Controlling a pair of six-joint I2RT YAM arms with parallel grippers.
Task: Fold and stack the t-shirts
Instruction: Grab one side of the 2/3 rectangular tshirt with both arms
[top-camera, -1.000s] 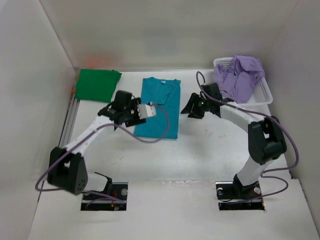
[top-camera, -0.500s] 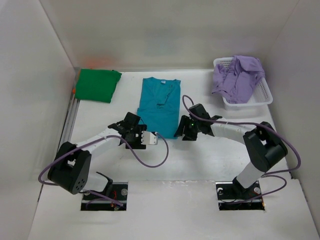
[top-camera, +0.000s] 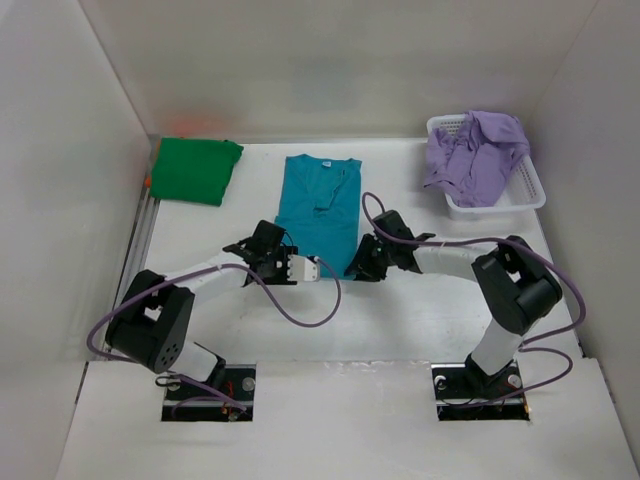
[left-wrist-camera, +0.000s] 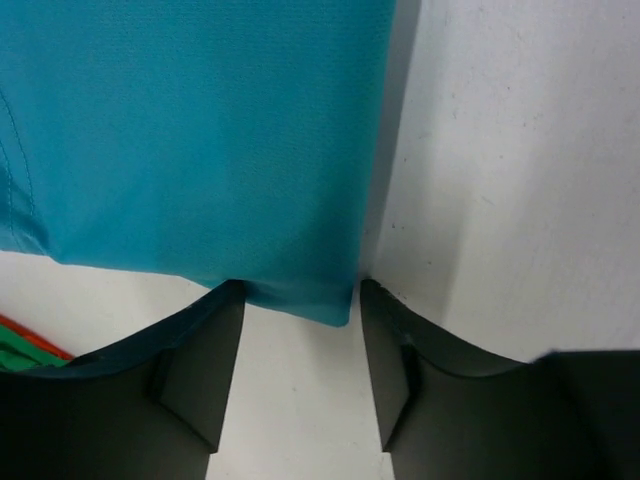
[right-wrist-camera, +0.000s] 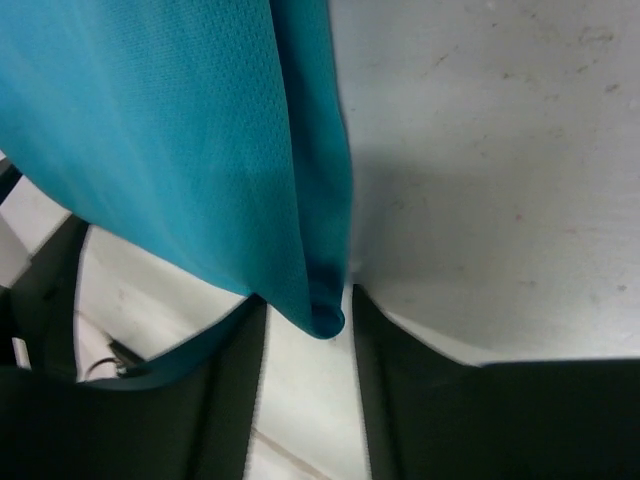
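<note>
At the near corners of the soft teal cloth t-shirt, the left tool and right tool are open, so they likely must pinch next and fold it.

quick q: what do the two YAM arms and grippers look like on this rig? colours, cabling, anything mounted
The left arm and right arm both have white tubular links, black joint housings and black bases. A purple cable runs along each in loose loops. The left gripper and right gripper have matte black, flat-faced fingers. A white boxy module sits at the left wrist. No legible markings.
</note>
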